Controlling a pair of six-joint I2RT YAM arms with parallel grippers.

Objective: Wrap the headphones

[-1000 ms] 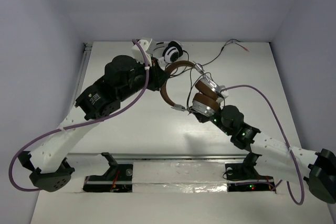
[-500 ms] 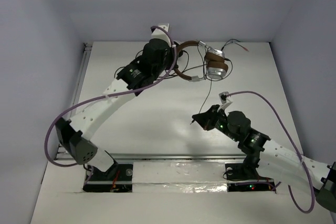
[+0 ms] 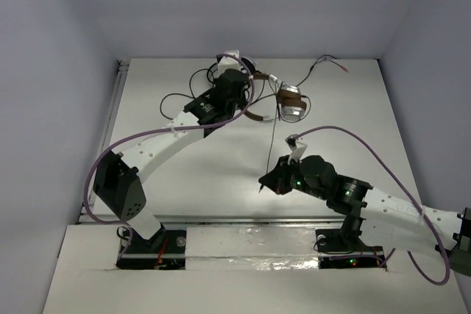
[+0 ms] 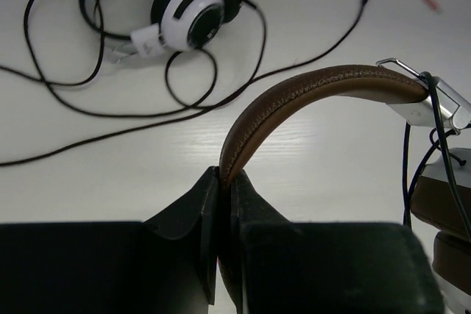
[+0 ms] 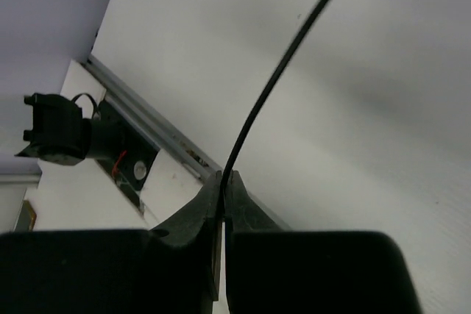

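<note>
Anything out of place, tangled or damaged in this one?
Nothing damaged. The white-and-black headphones lie nearby, their long black cable sprawled in loose loops beside the brown-leather-banded headphones that the left pincer holds.

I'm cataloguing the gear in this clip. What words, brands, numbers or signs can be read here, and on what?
No text is legible in any view.
brown headphones: the headband shows stitching only, no print.
thin black cable: no marking.
white-and-black headphones: no brand readable.
left arm, right arm: any labels are too small to read.
</note>
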